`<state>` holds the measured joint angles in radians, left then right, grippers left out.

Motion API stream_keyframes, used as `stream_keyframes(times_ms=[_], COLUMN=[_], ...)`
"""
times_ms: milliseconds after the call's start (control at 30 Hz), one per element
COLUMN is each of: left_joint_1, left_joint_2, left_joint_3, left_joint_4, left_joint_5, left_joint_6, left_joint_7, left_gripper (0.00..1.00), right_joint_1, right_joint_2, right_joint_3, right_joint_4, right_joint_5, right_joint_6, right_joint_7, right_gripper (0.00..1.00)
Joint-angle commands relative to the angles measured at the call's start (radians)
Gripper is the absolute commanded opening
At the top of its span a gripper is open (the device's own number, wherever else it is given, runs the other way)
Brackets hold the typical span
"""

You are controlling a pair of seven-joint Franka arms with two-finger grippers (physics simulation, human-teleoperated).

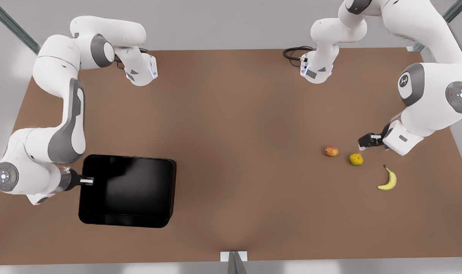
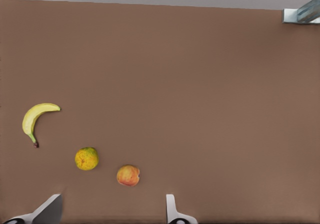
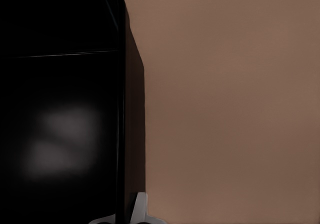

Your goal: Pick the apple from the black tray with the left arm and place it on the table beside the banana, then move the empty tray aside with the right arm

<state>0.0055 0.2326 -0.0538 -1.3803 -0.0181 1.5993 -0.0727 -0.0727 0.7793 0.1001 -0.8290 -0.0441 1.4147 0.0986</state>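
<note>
Between apple [image 1: 331, 151] and banana [image 1: 388, 180], a citrus fruit [image 1: 356, 159].

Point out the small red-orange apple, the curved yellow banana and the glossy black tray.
Small round red-orange apple [image 1: 331, 151]: front view, middle of the fruit's skin.
Small curved yellow banana [image 1: 389, 181]: front view, middle of its curved body.
Glossy black shallow rectangular tray [image 1: 128, 188]: front view, bare floor of the tray.
</note>
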Motion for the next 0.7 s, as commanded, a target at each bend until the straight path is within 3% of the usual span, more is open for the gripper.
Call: stream_keyframes(times_ms=[0, 200, 233, 300, 367, 433, 533, 667], left_joint_1=[0.004, -0.002, -0.002, -0.004, -0.004, -0.002, -0.004, -0.004], left_joint_2=[0.004, 0.01, 0.008, -0.002, -0.002, -0.004, -0.006, -0.004], left_joint_3=[0.002, -0.006, -0.006, -0.024, -0.024, -0.023, -0.024, -0.024], left_joint_4=[0.004, 0.01, 0.014, 0.032, 0.034, 0.034, 0.034, 0.034], left_joint_5=[0.02, 0.023, 0.023, 0.023, 0.023, 0.024, 0.026, 0.026], left_joint_6=[-0.096, -0.062, -0.047, -0.05, -0.05, -0.05, -0.052, -0.05], left_joint_7=[0.004, 0.001, -0.001, -0.006, -0.004, -0.006, -0.006, -0.006], left_gripper=[1.0, 1.0, 1.0, 1.0, 1.0, 1.0, 1.0, 1.0], right_joint_1=[0.001, -0.001, 0.001, 0.001, 0.001, 0.002, 0.014, 0.024], right_joint_2=[0.037, 0.159, 0.163, 0.163, 0.163, 0.155, 0.023, -0.051], right_joint_3=[-0.016, -0.043, -0.043, -0.045, -0.045, -0.042, 0.021, 0.033], right_joint_4=[-0.002, -0.007, -0.009, -0.009, -0.015, -0.013, -0.013, -0.013], right_joint_5=[-0.011, -0.046, -0.046, -0.045, -0.037, -0.036, -0.037, -0.036], right_joint_6=[0.121, 0.26, 0.26, 0.26, 0.259, 0.245, 0.136, 0.053], right_joint_7=[-0.507, -0.519, -0.511, -0.507, -0.494, -0.47, -0.382, -0.336], right_gripper=[0.1, 0.17, 0.28, 0.69, 0.95, 1.0, 1.0, 1.0])
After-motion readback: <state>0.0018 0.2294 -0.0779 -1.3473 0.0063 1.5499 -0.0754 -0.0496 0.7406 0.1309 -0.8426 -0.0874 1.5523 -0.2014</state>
